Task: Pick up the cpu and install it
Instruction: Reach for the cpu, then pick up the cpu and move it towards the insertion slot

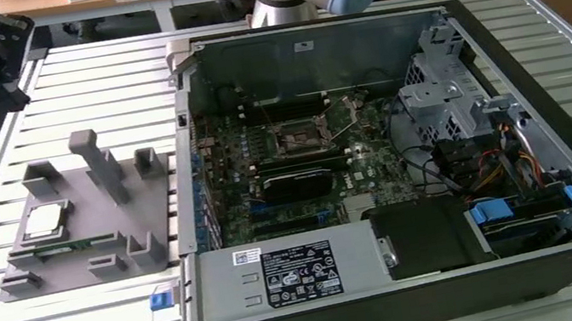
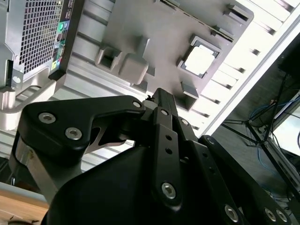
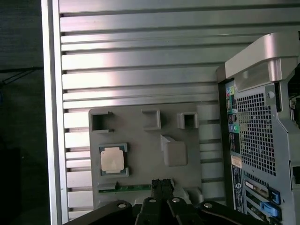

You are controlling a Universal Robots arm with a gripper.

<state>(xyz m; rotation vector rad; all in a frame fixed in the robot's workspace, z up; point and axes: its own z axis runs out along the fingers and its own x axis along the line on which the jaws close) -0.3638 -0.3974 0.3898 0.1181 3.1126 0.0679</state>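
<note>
Status: black two-fingered gripper (image 3: 162,183) poised well above the grey moulded parts fixture (image 1: 84,227), touching nothing. Jaws closed tip to tip in both wrist views, nothing gripped between them. Small flat square cpu with silvery-white metal top (image 1: 44,221) seated level in its square pocket on the fixture, not yet lifted. Long thin green memory stick (image 1: 69,245) just beside the cpu at 6 o'clock in the exterior view. Fixture resting on the slatted aluminium table (image 1: 78,81), at 9 o'clock from the open black computer case (image 1: 403,319). Square black metal-framed motherboard socket (image 1: 305,133) inside the case, well apart from the cpu at roughly 3 o'clock. Hazards, as judged from this state:

- Descent with closed jaws onto the metal top, hence scratching or tipping of the chip in its pocket.
- Off-centre grasp against the raised pocket corners, hence a skewed hold.
- Contact with the memory stick, owing to its closeness.
- Collision with the case wall during transfer.
- Misaligned seating at the socket, hence damaged contacts.
</note>
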